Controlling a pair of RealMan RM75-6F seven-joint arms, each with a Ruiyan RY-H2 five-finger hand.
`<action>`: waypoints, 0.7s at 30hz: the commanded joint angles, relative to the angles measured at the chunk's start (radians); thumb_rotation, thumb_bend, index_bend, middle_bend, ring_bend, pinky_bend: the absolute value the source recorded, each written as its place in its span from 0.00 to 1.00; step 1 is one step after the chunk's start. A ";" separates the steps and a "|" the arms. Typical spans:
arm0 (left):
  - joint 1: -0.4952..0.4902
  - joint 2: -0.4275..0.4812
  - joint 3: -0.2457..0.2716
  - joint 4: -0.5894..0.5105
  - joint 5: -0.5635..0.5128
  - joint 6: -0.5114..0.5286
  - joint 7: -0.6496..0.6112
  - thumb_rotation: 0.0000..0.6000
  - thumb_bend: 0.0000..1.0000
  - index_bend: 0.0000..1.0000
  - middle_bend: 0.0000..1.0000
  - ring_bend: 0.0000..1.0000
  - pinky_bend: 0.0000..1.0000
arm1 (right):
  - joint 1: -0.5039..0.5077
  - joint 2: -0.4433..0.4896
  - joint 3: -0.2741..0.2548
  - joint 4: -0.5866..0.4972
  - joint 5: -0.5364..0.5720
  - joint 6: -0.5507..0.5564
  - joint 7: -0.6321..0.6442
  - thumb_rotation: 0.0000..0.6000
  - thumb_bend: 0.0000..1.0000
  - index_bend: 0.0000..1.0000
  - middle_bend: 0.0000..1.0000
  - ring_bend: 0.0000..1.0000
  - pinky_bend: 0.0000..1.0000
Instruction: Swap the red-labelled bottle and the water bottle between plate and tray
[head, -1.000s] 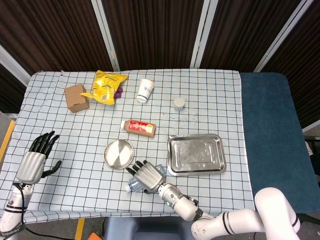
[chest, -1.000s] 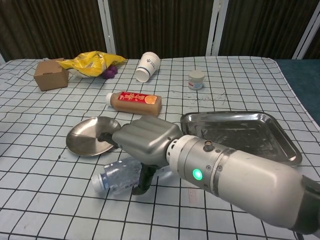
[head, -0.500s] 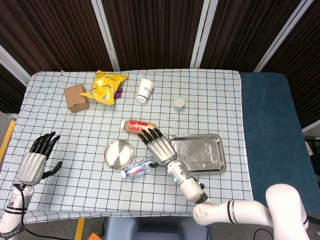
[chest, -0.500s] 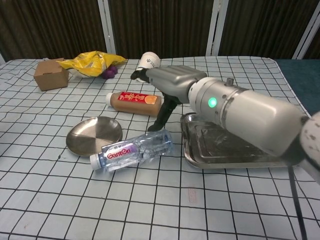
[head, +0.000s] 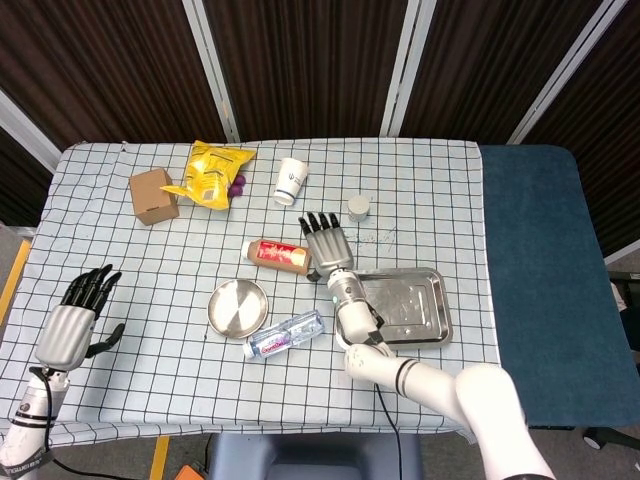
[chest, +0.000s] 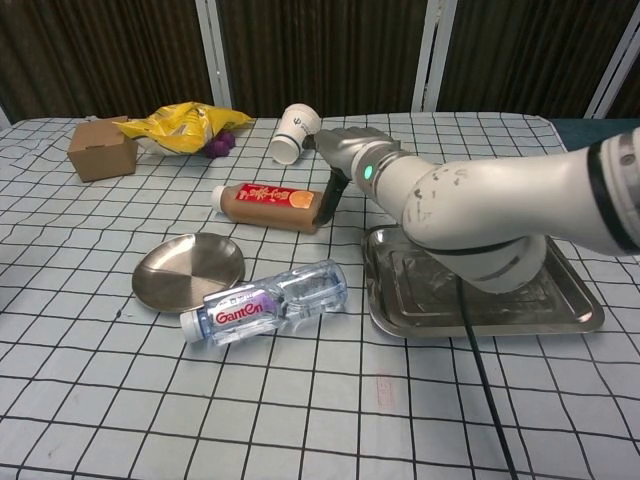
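Red-labelled bottle (head: 279, 255) just beside right hand (head: 326, 243) (fingers spread).

A white cloth with a dark grid (head: 150, 380) is covering the table. At upper left, a yellow bag (head: 212, 172) and brown box (head: 153, 195) are showing. The brown bottle (head: 279, 256) is wearing a red label, mid-frame.

Even, bright overhead light falls on the counter (head: 120, 260), with soft short shadows. Glare glints off the tray (chest: 560, 300) and plate (chest: 165, 285). Both views are sharp; the backdrop stays dark.
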 joint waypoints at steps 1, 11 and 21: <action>0.001 0.004 -0.001 -0.002 -0.004 -0.005 0.000 1.00 0.35 0.00 0.00 0.00 0.10 | 0.076 -0.083 0.034 0.133 0.013 -0.096 0.086 1.00 0.20 0.16 0.16 0.01 0.15; 0.007 0.015 -0.009 -0.008 -0.010 -0.002 -0.012 1.00 0.35 0.00 0.00 0.00 0.10 | 0.128 -0.159 0.050 0.260 -0.032 -0.141 0.204 1.00 0.20 0.42 0.38 0.24 0.41; 0.009 0.019 -0.014 -0.005 -0.015 -0.006 -0.015 1.00 0.35 0.00 0.00 0.00 0.10 | 0.153 -0.213 0.032 0.373 -0.151 -0.096 0.308 1.00 0.36 0.76 0.62 0.55 0.73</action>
